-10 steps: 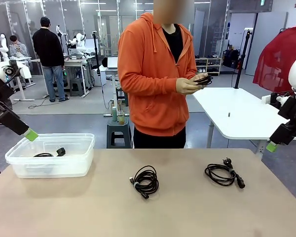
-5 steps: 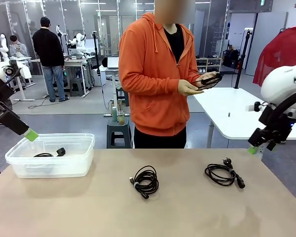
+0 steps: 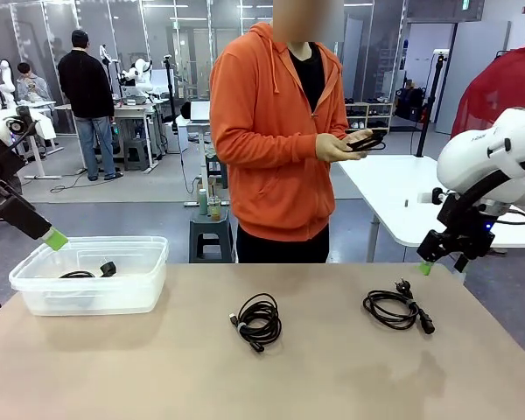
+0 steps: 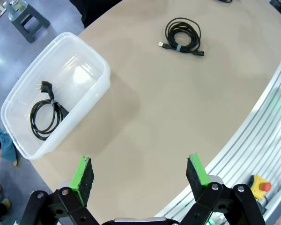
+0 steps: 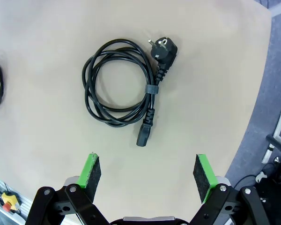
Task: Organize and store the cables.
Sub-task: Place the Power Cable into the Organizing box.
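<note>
Step in hand, as I judge it: lining up a pick on the coil farthest from the bin. One cable is already sitting stored, two are lying out, and one more is with the person.

- Left gripper (image 4: 139,171) is hanging well above the rim's height, near the bin (image 3: 114,297), fingers standing apart, carrying nothing.
- Stored cable (image 4: 54,105) is lying coiled on the bin's floor.
- Middle coil (image 3: 271,328) is lying on the desk (image 3: 157,385), right of the bin and well apart from it.
- Person's hands (image 3: 334,150) are holding another black coil (image 3: 360,140), beyond and right of the bin, up off the desk.
- Power cord (image 5: 151,89) is lying farther right of the bin again. Right gripper (image 5: 146,171) is hovering over it, fingers apart, empty, not touching.

Next move, by my reckoning: coming down with the fingers straddling the banded part of the bundle, closing, then a long carry leftward to the bin. Gripping off the band is risking loops splaying.

Views: the right wrist view is giving the band and round plug clearly, while the front view is too coarse for those. The left wrist view is looking down into the bin. The front view is taking in the person's coil.
</note>
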Robot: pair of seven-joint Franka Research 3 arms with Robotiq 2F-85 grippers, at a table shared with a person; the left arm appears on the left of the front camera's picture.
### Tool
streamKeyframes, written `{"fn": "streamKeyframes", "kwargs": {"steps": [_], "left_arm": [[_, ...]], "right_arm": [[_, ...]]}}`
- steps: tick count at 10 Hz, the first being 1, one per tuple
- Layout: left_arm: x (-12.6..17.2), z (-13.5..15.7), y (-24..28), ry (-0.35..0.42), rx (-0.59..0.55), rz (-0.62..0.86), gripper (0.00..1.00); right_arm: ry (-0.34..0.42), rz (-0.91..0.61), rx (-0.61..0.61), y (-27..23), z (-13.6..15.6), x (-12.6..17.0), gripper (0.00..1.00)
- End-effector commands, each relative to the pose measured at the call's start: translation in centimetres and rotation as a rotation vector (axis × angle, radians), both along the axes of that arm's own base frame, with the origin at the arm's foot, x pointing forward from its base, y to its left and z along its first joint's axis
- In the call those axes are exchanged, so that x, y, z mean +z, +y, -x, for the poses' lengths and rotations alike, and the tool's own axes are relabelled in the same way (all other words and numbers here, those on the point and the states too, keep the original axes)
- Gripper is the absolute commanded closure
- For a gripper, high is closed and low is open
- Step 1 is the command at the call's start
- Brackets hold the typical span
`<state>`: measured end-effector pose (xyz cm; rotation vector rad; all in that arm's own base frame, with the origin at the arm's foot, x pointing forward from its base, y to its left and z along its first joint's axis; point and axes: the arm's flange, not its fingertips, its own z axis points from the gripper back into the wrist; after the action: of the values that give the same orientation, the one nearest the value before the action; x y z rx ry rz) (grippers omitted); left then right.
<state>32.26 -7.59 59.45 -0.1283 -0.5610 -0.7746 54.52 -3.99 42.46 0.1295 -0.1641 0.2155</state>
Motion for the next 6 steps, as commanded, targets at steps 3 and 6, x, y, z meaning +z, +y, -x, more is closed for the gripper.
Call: {"fn": "streamKeyframes", "kwargs": {"steps": [3, 6], "left_arm": [[0.0, 0.0, 0.0, 0.000, -0.001, 0.000, 0.00], [0.0, 0.0, 0.0, 0.000, -0.001, 0.000, 0.00]], "right_arm": [[0.013, 0.015, -0.111, 0.8, -1.7, -1.9, 0.00], [0.006, 0.010, -0.134, 1.5, -3.2, -4.3, 0.00]]}}
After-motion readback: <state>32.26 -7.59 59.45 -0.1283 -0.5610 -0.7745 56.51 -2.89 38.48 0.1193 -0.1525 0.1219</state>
